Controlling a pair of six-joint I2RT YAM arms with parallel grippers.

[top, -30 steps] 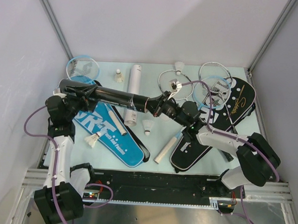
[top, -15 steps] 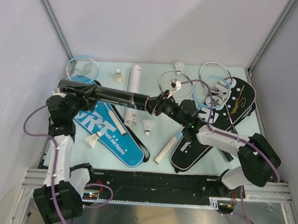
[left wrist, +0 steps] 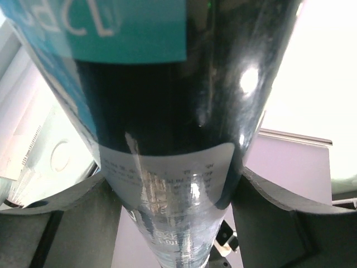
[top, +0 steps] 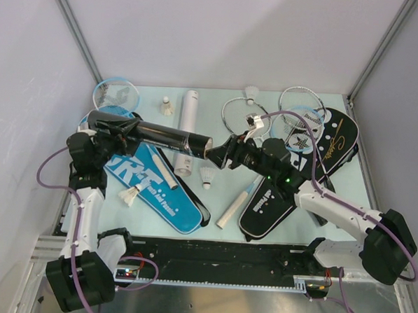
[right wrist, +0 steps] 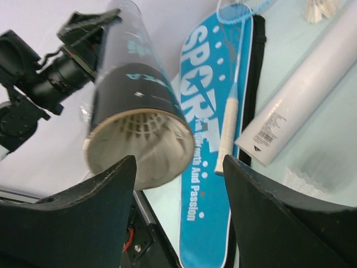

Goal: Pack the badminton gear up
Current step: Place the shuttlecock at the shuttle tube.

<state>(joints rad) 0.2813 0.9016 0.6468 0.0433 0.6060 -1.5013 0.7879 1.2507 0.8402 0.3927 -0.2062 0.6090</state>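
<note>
Top external view: your left gripper (top: 123, 129) clamps the black tube (top: 168, 135), held level above the blue SPORT cover (top: 161, 192).
Right gripper (top: 221, 156): fingers spread wide and empty at the tube's open end, right of the cover.
Shuttlecock (right wrist: 140, 129): white, sitting inside the tube mouth with its feather skirt showing.
</note>
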